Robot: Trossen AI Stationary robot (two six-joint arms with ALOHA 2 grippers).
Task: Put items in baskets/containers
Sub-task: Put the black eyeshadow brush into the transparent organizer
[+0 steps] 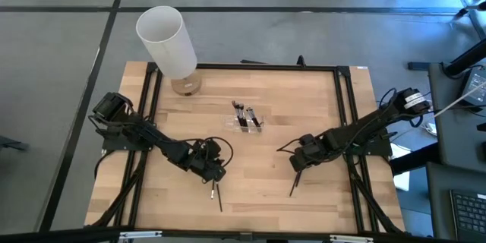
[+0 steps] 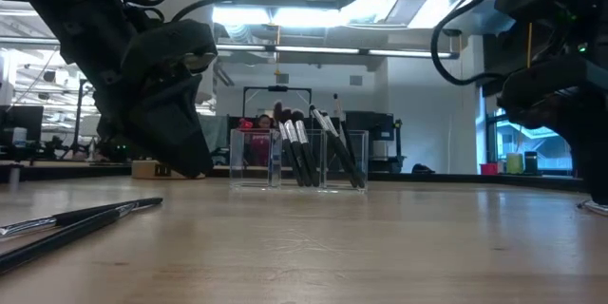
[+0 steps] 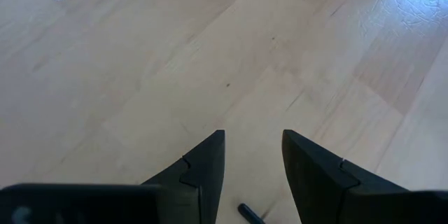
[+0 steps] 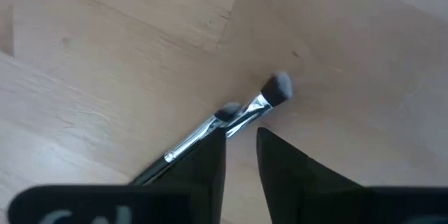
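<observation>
Two brushes lie side by side on the desk under your right pincer, whose narrow gap sits over their silver ferrules without clearly gripping either; close now and you may pinch both, or flick one away. Your left pincer hovers moderately open and empty over more brushes. Mid-desk, the clear organizer already holds several, but its walls almost vanish against the wood, so you could clip its rim.
</observation>
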